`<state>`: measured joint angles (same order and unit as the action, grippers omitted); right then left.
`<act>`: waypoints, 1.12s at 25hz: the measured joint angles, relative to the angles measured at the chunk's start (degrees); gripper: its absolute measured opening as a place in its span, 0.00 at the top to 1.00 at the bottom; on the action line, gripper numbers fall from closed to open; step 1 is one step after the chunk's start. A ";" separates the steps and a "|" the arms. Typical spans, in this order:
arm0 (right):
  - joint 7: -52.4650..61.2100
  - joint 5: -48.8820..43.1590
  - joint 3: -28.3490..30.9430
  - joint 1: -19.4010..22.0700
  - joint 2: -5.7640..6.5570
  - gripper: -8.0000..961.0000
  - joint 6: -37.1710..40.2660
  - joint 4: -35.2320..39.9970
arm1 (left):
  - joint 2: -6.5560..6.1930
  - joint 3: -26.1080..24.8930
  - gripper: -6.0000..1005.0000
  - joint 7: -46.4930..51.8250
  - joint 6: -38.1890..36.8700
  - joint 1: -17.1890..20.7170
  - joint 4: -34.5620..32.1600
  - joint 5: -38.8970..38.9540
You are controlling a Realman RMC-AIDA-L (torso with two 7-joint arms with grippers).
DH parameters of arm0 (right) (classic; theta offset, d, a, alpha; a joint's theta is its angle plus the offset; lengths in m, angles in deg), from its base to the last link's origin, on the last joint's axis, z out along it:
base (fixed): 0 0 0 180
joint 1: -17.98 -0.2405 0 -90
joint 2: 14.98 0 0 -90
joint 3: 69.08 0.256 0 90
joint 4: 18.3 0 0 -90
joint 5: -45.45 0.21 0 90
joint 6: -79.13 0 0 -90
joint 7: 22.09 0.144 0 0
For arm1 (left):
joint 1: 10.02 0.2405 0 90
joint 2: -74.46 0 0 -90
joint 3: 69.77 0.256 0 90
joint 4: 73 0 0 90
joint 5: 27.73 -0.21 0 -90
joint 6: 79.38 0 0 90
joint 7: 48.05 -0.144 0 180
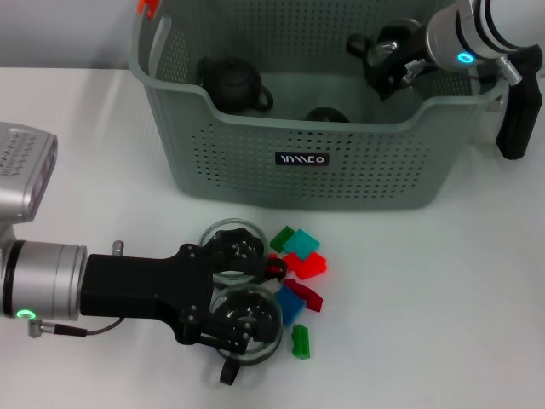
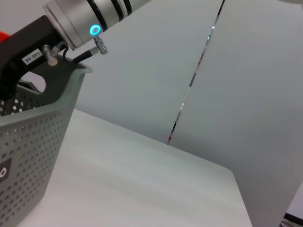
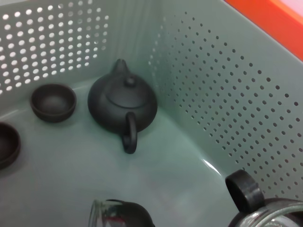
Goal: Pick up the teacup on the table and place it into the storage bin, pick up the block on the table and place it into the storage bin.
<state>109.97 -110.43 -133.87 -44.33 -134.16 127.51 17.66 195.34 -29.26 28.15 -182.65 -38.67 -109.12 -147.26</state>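
Observation:
The grey-green storage bin (image 1: 298, 128) stands at the back of the table; its corner (image 2: 33, 142) also shows in the left wrist view. Two glass teacups sit in front of it, one nearer the bin (image 1: 228, 234) and one with a black handle nearer me (image 1: 255, 328). My left gripper (image 1: 245, 285) hovers low over both cups, open, one finger over each. Coloured blocks (image 1: 300, 271) lie just right of the cups, with a green block (image 1: 301, 342) apart. My right gripper (image 1: 385, 64) reaches inside the bin's right end. A glass vessel with a black ring handle (image 3: 244, 190) shows close under its camera.
Inside the bin lie a dark teapot (image 1: 232, 83) (image 3: 122, 105) and small dark cups (image 1: 326, 115) (image 3: 53, 102). An orange clip (image 1: 148, 7) sits on the bin's rim. White table stretches to the right of the bin (image 2: 142, 179).

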 joint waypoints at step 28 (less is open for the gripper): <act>0.11 0.78 -0.79 3.12 -0.96 0.32 4.30 10.24 | -0.10 -0.47 0.05 0.00 -0.04 0.01 -0.07 -0.04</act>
<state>110.09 -109.66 -134.66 -41.21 -135.12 131.81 27.90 195.24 -29.73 28.15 -182.69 -38.66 -109.19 -147.30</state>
